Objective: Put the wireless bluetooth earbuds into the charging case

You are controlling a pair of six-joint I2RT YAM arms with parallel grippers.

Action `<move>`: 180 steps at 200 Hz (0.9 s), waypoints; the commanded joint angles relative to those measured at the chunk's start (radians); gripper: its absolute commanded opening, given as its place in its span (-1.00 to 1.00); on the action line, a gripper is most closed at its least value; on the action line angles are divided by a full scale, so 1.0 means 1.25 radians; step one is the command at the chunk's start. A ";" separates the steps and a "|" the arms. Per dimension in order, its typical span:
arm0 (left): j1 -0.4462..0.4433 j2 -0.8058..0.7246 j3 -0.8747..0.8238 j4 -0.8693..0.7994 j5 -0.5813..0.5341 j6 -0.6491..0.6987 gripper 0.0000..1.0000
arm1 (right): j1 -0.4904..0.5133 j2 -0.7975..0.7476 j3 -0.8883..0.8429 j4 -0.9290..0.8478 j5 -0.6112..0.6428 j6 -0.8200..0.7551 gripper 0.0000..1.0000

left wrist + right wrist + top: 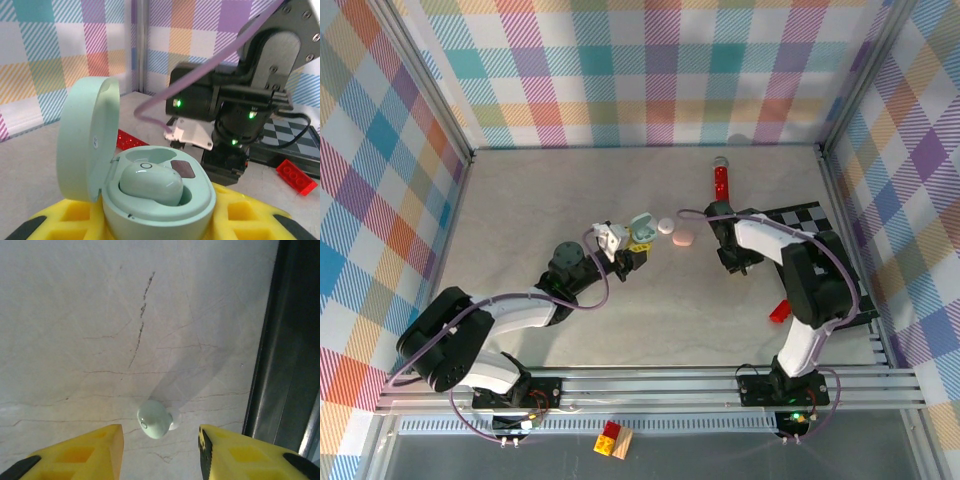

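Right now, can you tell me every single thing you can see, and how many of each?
charging case: one, mint green, lid open, held in the left hand
earbuds: two, mint green; one sits in the case, one lies on the table between the right hand's fingers, untouched
pink pebble shapes: two, one pink, one paler, on the table between the two hands
red cylinder: one, red with a silver cap, far side of the table
red brick: one, red, beside the right arm
checkered mat: one, black and white, right side
blocks: small pile, red, yellow and tan, near edge
left hand: one, yellow fingers, gripping the case
right hand: one, yellow fingers, open
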 commanded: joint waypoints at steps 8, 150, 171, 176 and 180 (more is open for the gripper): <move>0.004 -0.008 -0.005 0.009 0.003 0.004 -0.35 | 0.004 0.028 0.024 -0.009 0.038 -0.034 -0.18; 0.003 0.004 0.009 0.028 0.031 -0.009 -0.35 | 0.002 0.092 0.022 0.019 0.059 -0.059 -0.48; 0.001 0.010 0.013 0.030 0.038 -0.009 -0.35 | 0.002 0.086 0.015 0.029 0.054 -0.067 -0.53; -0.001 0.011 0.014 0.031 0.038 -0.008 -0.35 | 0.002 0.082 0.014 0.031 0.052 -0.067 -0.53; -0.002 0.013 0.014 0.033 0.038 -0.008 -0.35 | 0.002 0.078 0.012 0.032 0.051 -0.066 -0.54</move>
